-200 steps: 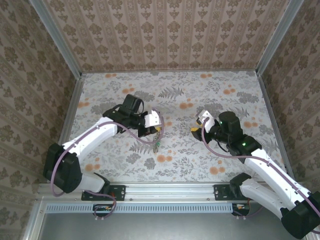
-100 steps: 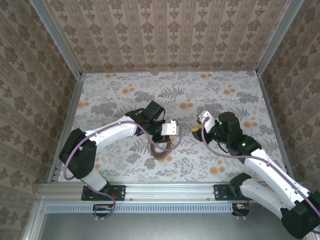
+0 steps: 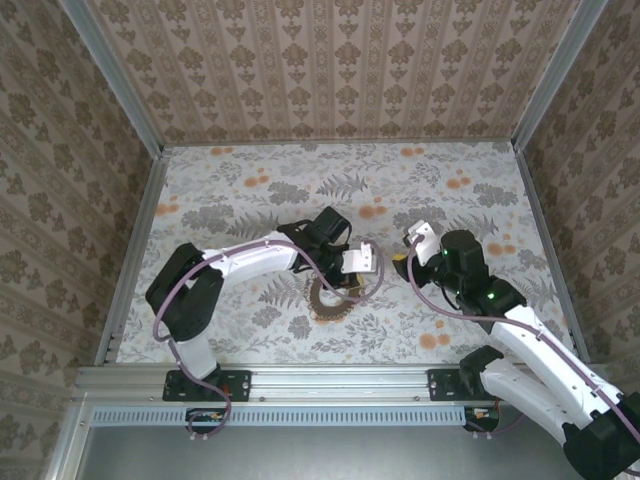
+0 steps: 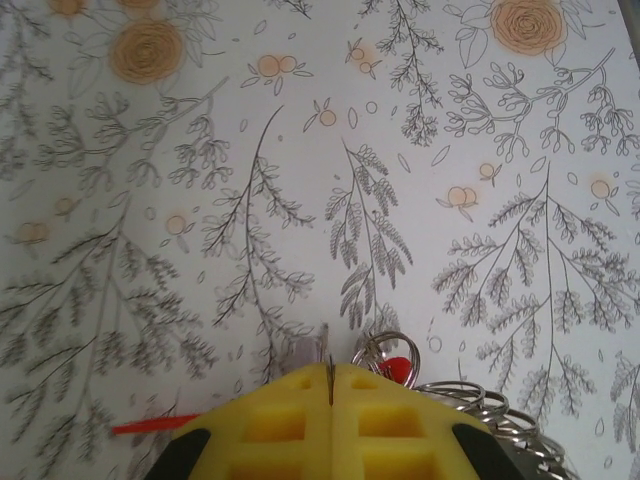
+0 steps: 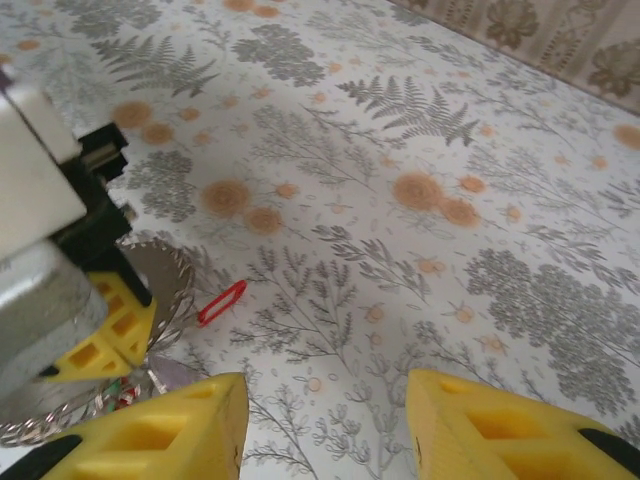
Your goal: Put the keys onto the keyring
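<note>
My left gripper (image 3: 362, 268) is shut near the table's middle, with a thin metal edge pinched between its yellow fingers (image 4: 331, 385). That edge belongs to the keyring (image 3: 335, 297), a brownish toothed ring hanging just below the fingers. Its toothed rim (image 5: 168, 290) also shows in the right wrist view beside the left fingers (image 5: 110, 338). Small wire rings (image 4: 400, 348) and a red key head (image 4: 396, 368) sit just past the left fingertips. A red loop tag (image 5: 221, 302) sticks out from the keyring. My right gripper (image 3: 405, 255) stands open and holds nothing, a short way right of the keyring.
The floral tabletop (image 3: 300, 190) is walled by patterned panels at the back (image 3: 330, 70) and both sides. A coil of steel rings (image 4: 490, 412) hangs at the right of the left fingers. Open surface lies behind and to the right of both grippers.
The left arm has moved a little to the right, carrying the keyring to just beside the right gripper. The right gripper has opened a little wider and shifted slightly.
</note>
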Controlling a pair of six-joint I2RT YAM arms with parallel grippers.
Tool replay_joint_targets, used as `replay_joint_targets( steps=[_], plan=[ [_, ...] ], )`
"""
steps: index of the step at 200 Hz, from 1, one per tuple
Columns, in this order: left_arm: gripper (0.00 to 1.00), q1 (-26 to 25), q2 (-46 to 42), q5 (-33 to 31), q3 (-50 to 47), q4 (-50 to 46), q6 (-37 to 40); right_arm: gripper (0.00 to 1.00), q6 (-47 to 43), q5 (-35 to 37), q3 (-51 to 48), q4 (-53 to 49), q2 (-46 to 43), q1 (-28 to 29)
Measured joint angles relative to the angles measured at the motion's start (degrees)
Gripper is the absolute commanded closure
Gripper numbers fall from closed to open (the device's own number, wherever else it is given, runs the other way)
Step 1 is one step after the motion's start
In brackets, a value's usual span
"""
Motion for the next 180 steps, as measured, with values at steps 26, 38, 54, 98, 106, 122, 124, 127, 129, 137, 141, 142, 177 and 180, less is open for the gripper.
replay_joint_targets(
  steps=[26, 38, 54, 98, 106, 122, 124, 127, 129, 137, 141, 142, 177, 180],
  plan=[
    [0.91, -1.16, 3.28, 0.94, 1.31, 1.25, -1.97, 0.51, 1.2, 1.2, -0.55, -0.04, -0.7, -0.92],
    [0.91, -1.57, 4.2, 1.25, 1.88, 1.73, -2.71, 0.5, 1.75, 1.53, -0.59, -0.02, -0.72, -1.29],
    [0.86, -1.9, 4.37, 1.86, 1.95, 2.51, -3.63, 0.5, 2.4, 1.68, -0.66, -0.02, -0.79, -1.7],
    [0.78, -1.42, 0.7, 3.58, -1.57, 8.9, -6.38, 0.48, 3.21, 2.78, -1.44, 0.74, -0.9, -2.93],
    [0.78, -1.03, -1.22, 3.87, -3.26, 10.19, -6.95, 0.48, 3.26, 3.28, -1.79, 1.07, -1.01, -3.04],
    [0.78, 0.13, -5.66, 4.92, -6.67, 13.25, -8.33, 0.45, 3.26, 4.83, -2.67, 2.19, -1.49, -3.19],
    [0.78, 0.37, -6.38, 5.09, -7.17, 13.7, -8.61, 0.45, 3.28, 5.11, -2.82, 2.43, -1.57, -3.21],
    [0.78, 0.68, -7.32, 5.25, -7.93, 14.67, -8.92, 0.44, 3.23, 5.46, -3.02, 2.73, -1.7, -3.3],
    [0.78, 0.92, -8.0, 5.31, -8.48, 15.13, -9.09, 0.43, 3.26, 5.7, -3.15, 2.95, -1.79, -3.3],
    [0.77, 1.95, -10.75, 5.62, -10.71, 17.51, -10.19, 0.39, 3.28, 6.62, -3.67, 3.91, -2.08, -3.5],
    [0.77, 2.64, -12.41, 5.75, -12.11, 19.02, -10.88, 0.35, 3.15, 7.28, -4.0, 4.52, -2.23, -3.65],
    [0.77, 2.78, -12.72, 5.73, -12.35, 19.26, -11.02, 0.34, 3.17, 7.32, -4.04, 4.57, -2.25, -3.67],
    [0.63, 10.47, -25.75, 4.13, -23.45, 30.58, -17.35, 0.2, 3.82, 12.22, -6.4, 10.23, -1.84, -5.53],
    [0.61, 11.17, -26.77, 3.65, -24.33, 31.41, -17.7, 0.2, 4.15, 12.61, -6.64, 10.78, -1.55, -5.79]
  ],
)
